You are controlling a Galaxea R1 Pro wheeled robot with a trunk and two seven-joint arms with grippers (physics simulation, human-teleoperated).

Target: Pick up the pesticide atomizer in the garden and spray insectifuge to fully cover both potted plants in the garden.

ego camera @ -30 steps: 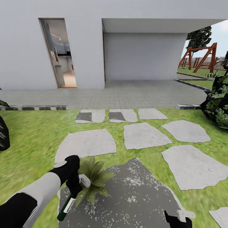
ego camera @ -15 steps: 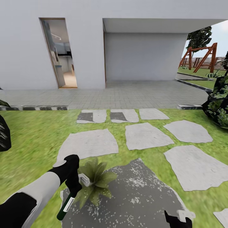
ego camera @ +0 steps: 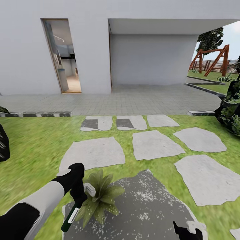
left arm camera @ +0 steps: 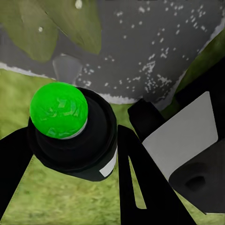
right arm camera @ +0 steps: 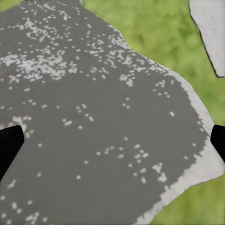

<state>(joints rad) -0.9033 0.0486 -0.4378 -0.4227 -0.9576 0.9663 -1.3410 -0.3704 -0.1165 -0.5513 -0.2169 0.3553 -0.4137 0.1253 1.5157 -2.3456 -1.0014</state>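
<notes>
Over the dark stone slab (ego camera: 150, 206), the left gripper (ego camera: 80, 196) clamps the pesticide atomizer (ego camera: 71, 215), nozzle toward the potted plant (ego camera: 100, 196) for spraying; the right gripper (ego camera: 188, 230) hangs open.

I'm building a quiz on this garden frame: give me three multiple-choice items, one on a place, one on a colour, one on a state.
1. Where does the potted plant stand?
A. on the dark wet-looking slab
B. on the paved strip by the house
C. under the swing frame

2. What colour is the round cap on the atomizer in the left wrist view?
A. red
B. bright green
C. white

3. What is the left gripper doing?
A. hanging open over bare grass
B. pressed flat on a pale slab
C. shut on the atomizer beside the plant

Answers:
1 A, the leaves rise from the dark slab's far left edge.
2 B, a green dome tops the black body.
3 C, the fingers clamp the bottle, its white head at the leaves.
</notes>
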